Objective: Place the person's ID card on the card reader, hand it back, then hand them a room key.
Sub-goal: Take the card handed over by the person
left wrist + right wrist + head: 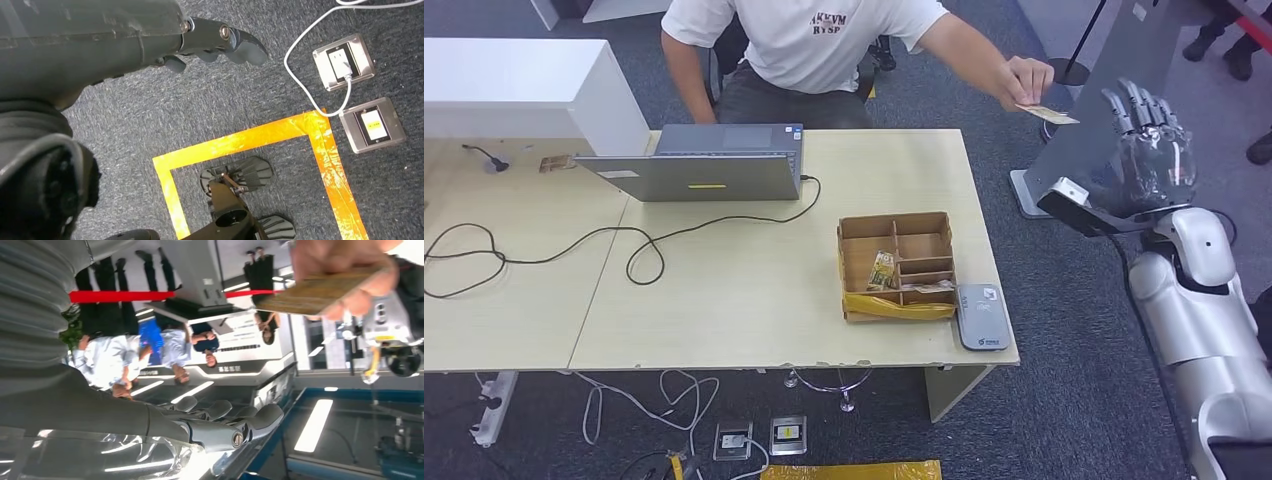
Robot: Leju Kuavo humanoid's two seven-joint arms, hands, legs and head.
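Note:
A person in a white shirt (809,40) sits behind the table and holds out an ID card (1046,114) in one hand (1024,80), past the table's right end. My right hand (1149,140) is raised just right of the card, fingers extended and apart, holding nothing. In the right wrist view the card (315,292) is pinched in the person's fingers (350,270), with a gap between it and my fingers (225,420). A grey card reader (981,316) lies at the table's front right corner. My left hand (215,42) hangs over the carpet, empty.
A cardboard divider box (896,266) with cards in it sits beside the reader. A laptop (714,162) with a black cable stands further back. A white counter (519,90) is at the left. A grey stand base (1064,150) is behind my right hand.

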